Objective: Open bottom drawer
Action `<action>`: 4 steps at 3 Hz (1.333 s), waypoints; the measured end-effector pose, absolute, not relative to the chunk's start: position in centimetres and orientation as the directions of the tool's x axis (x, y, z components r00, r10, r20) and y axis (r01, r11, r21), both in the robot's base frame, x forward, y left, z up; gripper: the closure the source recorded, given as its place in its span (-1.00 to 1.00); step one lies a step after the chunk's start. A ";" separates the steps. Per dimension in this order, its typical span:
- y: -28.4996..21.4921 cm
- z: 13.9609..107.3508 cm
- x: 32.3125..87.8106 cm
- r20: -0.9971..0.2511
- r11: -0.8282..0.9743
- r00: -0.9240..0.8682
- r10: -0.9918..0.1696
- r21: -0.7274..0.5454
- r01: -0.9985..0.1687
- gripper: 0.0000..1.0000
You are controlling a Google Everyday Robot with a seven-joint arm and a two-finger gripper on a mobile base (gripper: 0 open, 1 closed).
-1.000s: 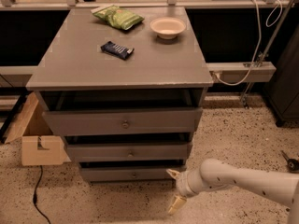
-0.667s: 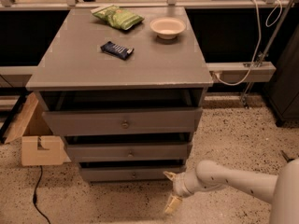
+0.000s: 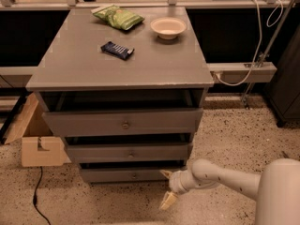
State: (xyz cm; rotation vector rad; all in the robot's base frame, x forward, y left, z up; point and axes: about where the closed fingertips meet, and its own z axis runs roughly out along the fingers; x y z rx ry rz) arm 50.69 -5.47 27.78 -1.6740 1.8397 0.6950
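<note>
While the claw (image 3: 167, 187) hangs spread at lower centre, it should move left and squarely straddle the knob (image 3: 134, 176) of the bottom drawer (image 3: 108, 175).

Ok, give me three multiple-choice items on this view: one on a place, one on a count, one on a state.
1. Where is the claw?
A) inside the top drawer
B) low, by the right end of the bottom drawer front
C) left of the cabinet

2. How many things lie on the cabinet top?
A) one
B) two
C) three

3. How is the claw?
A) open, holding nothing
B) shut on a knob
C) shut on a cable

1 B: it hangs near the floor at that drawer's right end.
2 C: green bag, dark bar, bowl.
3 A: its fingers stand apart, nothing between.
</note>
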 end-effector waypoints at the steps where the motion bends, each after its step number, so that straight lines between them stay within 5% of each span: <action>1: -4.3 26.2 52.1 -0.709 0.051 0.010 -0.705 -0.065 -0.997 -1.00; 4: -2.3 20.0 57.3 -0.634 -0.017 0.159 -0.757 -0.224 -0.974 -1.00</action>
